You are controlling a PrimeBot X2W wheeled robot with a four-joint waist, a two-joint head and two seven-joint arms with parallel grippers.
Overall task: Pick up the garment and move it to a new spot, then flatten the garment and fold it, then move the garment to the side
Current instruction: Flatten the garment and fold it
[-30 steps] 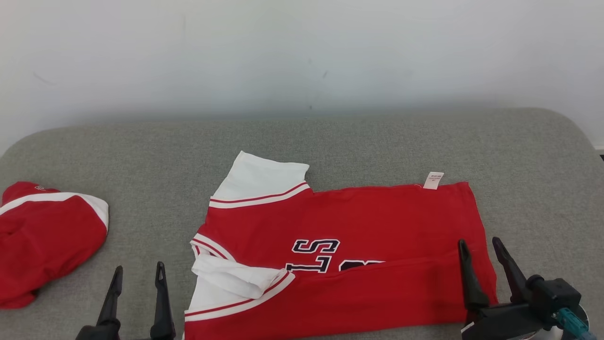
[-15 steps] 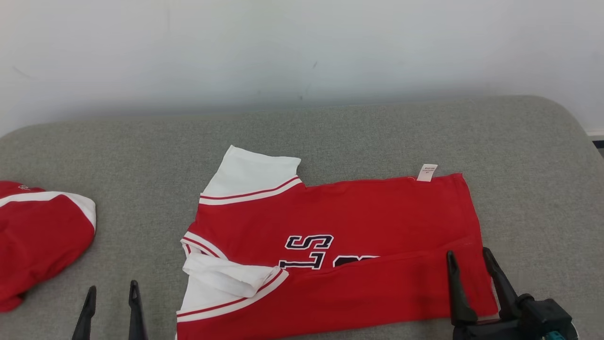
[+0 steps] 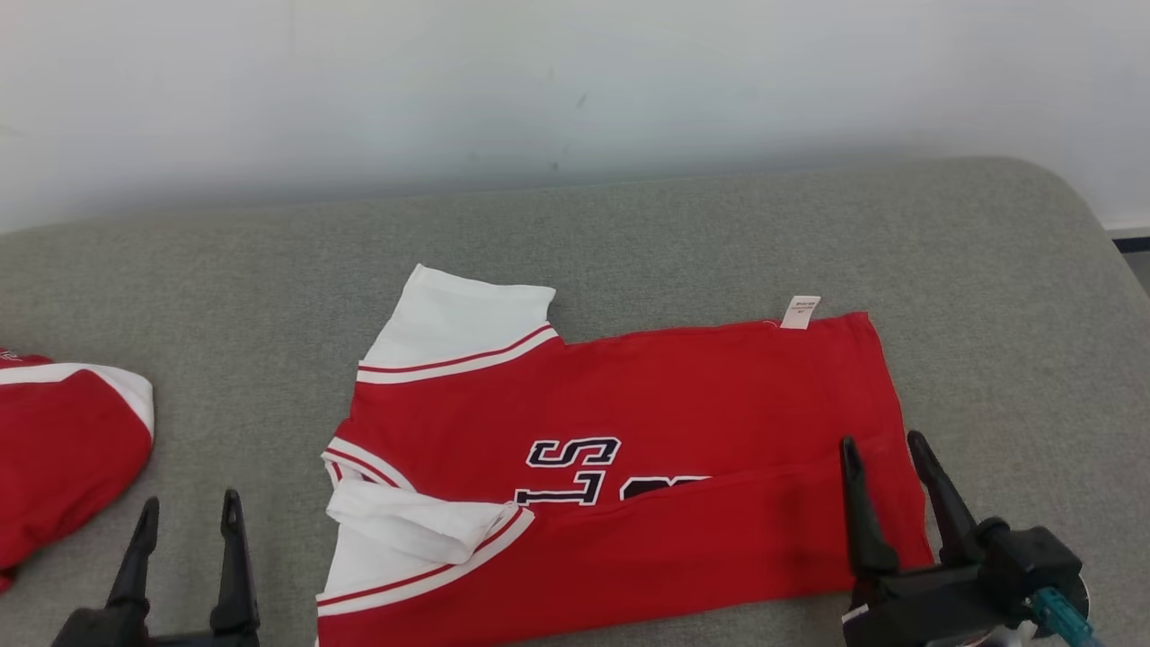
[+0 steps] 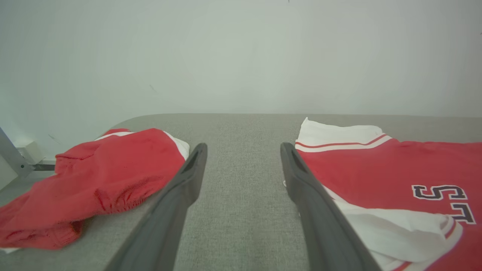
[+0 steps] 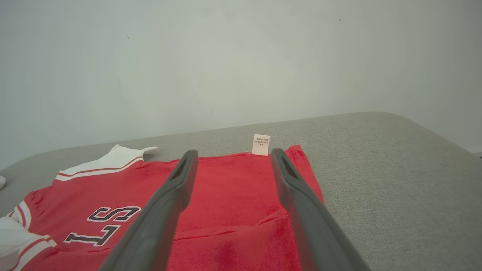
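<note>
Left fingers (image 3: 135,557) and right fingers (image 3: 858,512), dark, tapered, gape empty near the velvety red garment (image 3: 719,386).

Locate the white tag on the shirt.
In the head view the tag sticks out from the far edge of the shirt, near its right corner, beyond the right hand.
</note>
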